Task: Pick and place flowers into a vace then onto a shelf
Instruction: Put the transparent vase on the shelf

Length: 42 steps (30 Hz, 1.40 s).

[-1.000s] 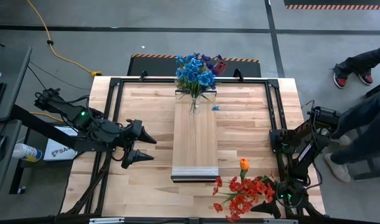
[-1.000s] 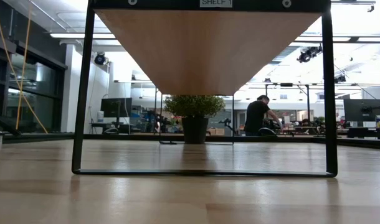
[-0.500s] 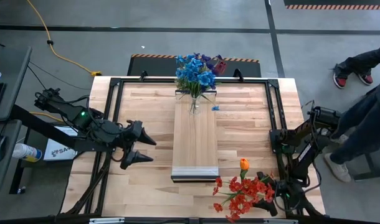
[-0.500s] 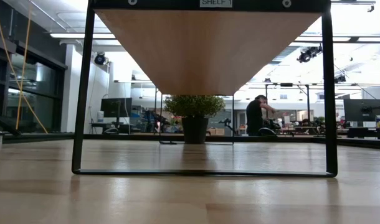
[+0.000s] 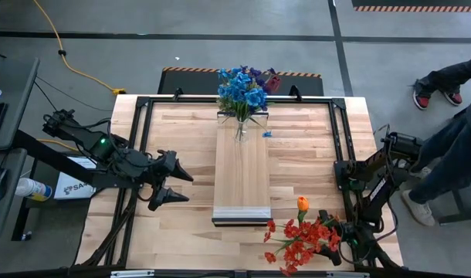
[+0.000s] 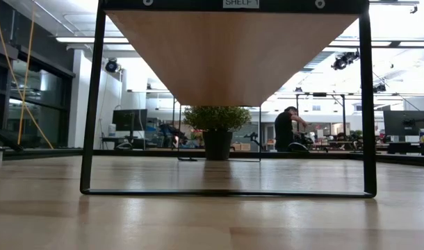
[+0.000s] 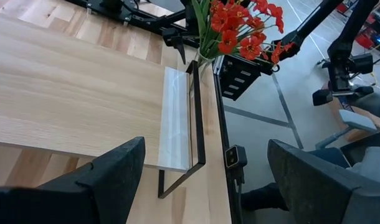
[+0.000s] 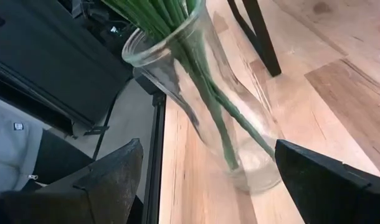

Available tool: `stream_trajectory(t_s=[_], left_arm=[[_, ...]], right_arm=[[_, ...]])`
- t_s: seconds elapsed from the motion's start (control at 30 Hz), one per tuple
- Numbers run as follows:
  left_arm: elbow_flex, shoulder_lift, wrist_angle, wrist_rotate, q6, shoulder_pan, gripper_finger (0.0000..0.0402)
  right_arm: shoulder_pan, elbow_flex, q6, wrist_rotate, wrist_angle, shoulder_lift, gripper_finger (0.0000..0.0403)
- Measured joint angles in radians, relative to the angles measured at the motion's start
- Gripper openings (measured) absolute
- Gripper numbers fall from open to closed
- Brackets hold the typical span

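Note:
The shelf (image 5: pixel 242 166) is a long light-wood board on a black frame in the table's middle; its underside shows in the low view (image 6: pixel 226 48). A glass vase with blue and purple flowers (image 5: pixel 242 93) stands on the shelf's far end. A second glass vase (image 8: pixel 221 112) with red and orange flowers (image 5: pixel 301 235) stands on the table near the front right. My right gripper (image 5: pixel 340 247) is open, with a finger on either side of this vase (image 8: pixel 209 142) and not touching it. My left gripper (image 5: pixel 177 185) is open and empty, left of the shelf.
A person (image 5: pixel 452 154) stands close to the table's right edge beside my right arm. The shelf's black frame legs (image 6: pixel 92 104) stand on the table. Bare tabletop (image 5: pixel 305 162) lies on both sides of the shelf. The left wrist view shows the shelf's pale end edge (image 7: pixel 176 118).
My right gripper has crept a little toward the red flowers' vase, still open. The flowers and both vases have stayed in place.

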<state>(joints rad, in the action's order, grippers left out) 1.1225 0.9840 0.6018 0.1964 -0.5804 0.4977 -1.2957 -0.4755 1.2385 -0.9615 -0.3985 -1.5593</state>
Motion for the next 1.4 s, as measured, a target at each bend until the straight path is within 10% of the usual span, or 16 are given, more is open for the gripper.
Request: stream_trajectory(t_s=[1.4], left_arm=[[0.000,0.000,0.003,-0.028,0.079,0.000,0.0369]], right_arm=[[0.183,0.000,-0.125,-0.024,-0.018,0.000,0.0350]])
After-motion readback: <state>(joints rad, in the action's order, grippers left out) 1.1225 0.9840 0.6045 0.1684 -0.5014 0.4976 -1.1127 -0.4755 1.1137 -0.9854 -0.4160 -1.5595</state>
